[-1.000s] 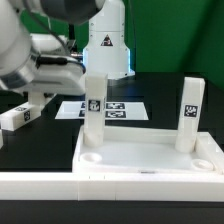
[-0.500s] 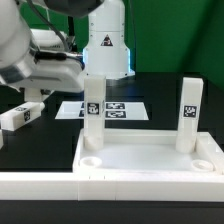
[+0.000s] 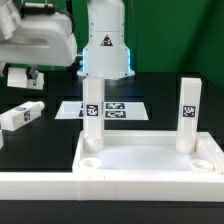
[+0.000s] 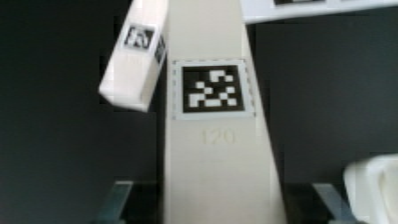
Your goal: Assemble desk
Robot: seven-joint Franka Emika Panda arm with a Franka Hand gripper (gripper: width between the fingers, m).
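In front: top (image 3: 140, 153) on table (image 3: 40, 150). Left leg (image 3: 92, 122) and right leg (image 3: 189, 112) upright in top's back corner sockets. Marker board (image 3: 125, 110) behind top. Third leg (image 3: 21, 115) lying at exterior view's left, apart from top. Fourth leg (image 4: 214, 130) between gripper (image 4: 226, 200) fingers, raised over table near third leg.

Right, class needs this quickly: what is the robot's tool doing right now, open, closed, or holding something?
Tool: closed on a white plastic block leg, which carries a black-and-white tag.
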